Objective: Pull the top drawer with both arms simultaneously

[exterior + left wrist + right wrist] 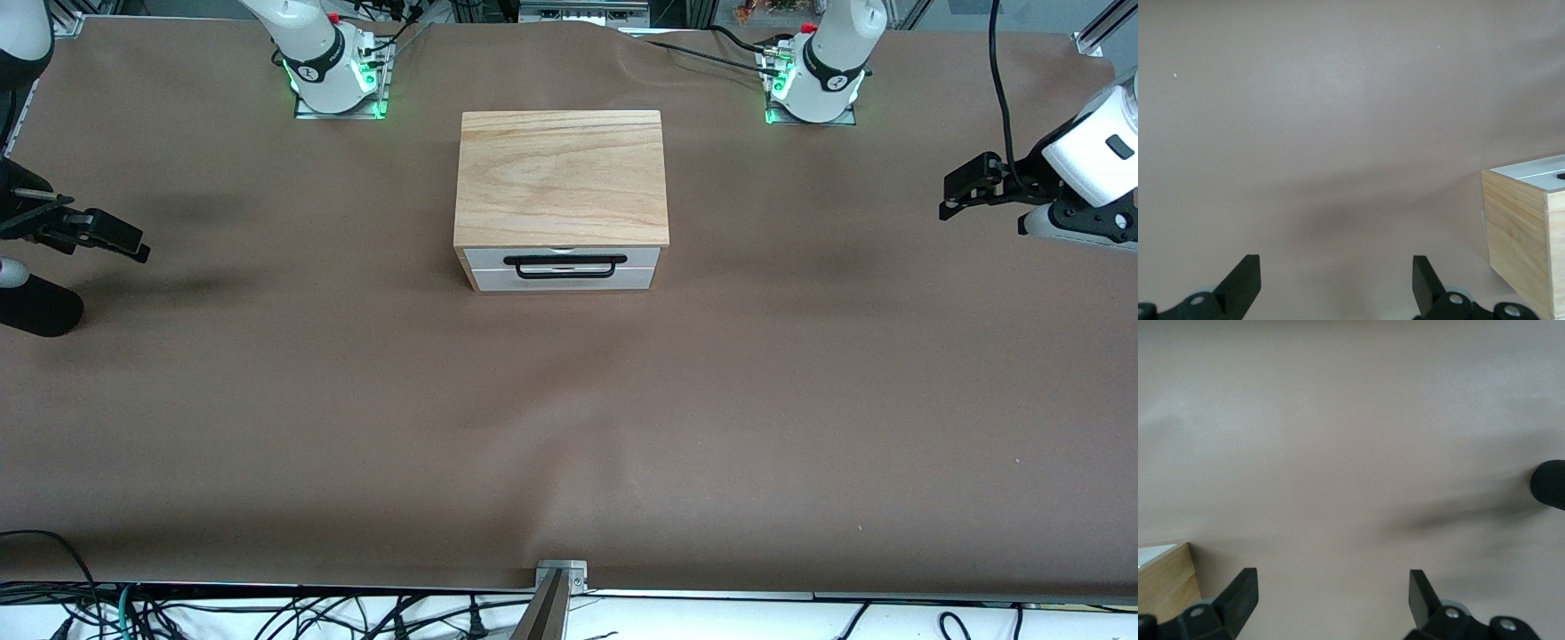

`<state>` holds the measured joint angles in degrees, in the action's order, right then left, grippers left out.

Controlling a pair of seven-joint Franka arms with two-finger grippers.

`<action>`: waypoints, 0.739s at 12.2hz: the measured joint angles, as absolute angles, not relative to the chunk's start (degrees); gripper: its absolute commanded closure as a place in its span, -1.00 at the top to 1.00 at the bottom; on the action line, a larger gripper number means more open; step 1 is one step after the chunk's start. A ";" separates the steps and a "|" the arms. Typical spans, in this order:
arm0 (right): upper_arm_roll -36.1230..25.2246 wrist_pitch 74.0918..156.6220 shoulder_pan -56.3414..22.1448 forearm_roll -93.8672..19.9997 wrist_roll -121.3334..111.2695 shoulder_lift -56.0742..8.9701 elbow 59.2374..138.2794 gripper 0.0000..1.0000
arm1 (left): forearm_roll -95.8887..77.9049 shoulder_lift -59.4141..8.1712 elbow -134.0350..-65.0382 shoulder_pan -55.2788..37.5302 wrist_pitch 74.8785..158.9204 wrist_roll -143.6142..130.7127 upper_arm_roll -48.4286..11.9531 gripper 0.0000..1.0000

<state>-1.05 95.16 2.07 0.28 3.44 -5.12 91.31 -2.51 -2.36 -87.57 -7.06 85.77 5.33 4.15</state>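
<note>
Cabinet (561,178): light wood-grain body standing on the brown counter (569,427), midway between the two arm bases and closer to them than to the front camera. Its white front faces the front camera.

Top drawer (564,257): seated in the cabinet front, closed, white panel flush with the cabinet face. The long black wire handle (562,268) lies across the panel, untouched. A second white panel shows directly beneath it.

Left arm (1089,151): drawn out toward its own end of the counter. Left hand (960,191) hangs in the air over bare counter, well apart from the cabinet. In the left wrist view the left hand (1337,283) has its two black fingers (1245,279) spread wide with nothing between them: released. The cabinet corner (1528,223) shows at the edge of that view, apart from the fingers.

Right arm (22,40): drawn out toward its own end of the counter. Right hand (111,238) hangs over bare counter, well apart from the cabinet. In the right wrist view the right hand (1333,597) likewise shows its fingers (1243,595) spread wide and empty: released. A corner of the cabinet (1165,580) appears at that view's edge; a dark rounded object (1548,485) sits at the other edge, identity not determinable.

Neither hand is in contact with the drawer or its handle
</note>
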 measured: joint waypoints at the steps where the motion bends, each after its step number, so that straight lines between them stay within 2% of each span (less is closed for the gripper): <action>1: -1.04 95.10 2.09 0.79 3.42 -5.12 91.31 1.00 | -2.51 -2.36 -87.52 -6.66 85.77 5.02 3.55 1.00; 9: -1.06 94.80 2.15 2.33 3.38 -5.52 91.31 1.00 | -2.51 -2.62 -87.48 -4.68 85.76 4.93 2.01 1.00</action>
<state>-1.06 94.80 2.15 2.33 3.38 -5.52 91.31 -2.51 -2.62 -87.48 -4.68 85.76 4.93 2.01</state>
